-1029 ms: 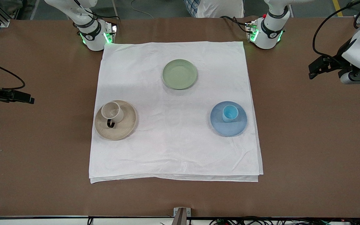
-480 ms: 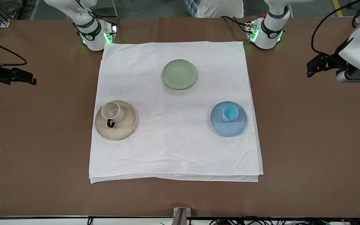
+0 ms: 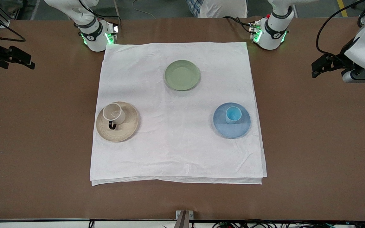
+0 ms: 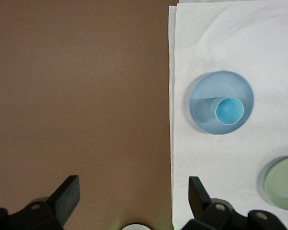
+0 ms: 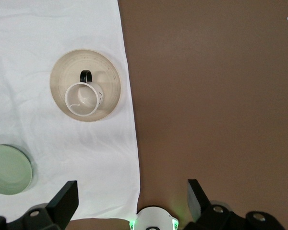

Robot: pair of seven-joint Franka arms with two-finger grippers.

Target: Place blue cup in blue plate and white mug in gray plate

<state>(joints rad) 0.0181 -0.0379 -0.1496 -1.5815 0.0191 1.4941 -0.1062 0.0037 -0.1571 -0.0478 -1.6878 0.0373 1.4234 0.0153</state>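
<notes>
The blue cup (image 3: 233,114) stands upright in the blue plate (image 3: 232,129). The white mug (image 3: 113,113) stands upright in the gray plate (image 3: 124,128), its dark handle toward the front camera. My left gripper (image 3: 316,68) is open and empty over the bare table at the left arm's end. My right gripper (image 3: 27,61) is open and empty over the bare table at the right arm's end. The left wrist view shows the blue cup (image 4: 229,110) in the blue plate (image 4: 204,103). The right wrist view shows the white mug (image 5: 82,99) in the gray plate (image 5: 110,76).
A pale green plate (image 3: 182,75) lies empty on the white cloth (image 3: 176,152), farther from the front camera than the other two plates. The cloth covers the middle of the brown table (image 3: 312,142). The arm bases (image 3: 95,34) stand at the cloth's corners.
My right gripper has moved over the bare table toward the robots' side, away from the gray plate. My left gripper has shifted only slightly. Cups and plates have not moved.
</notes>
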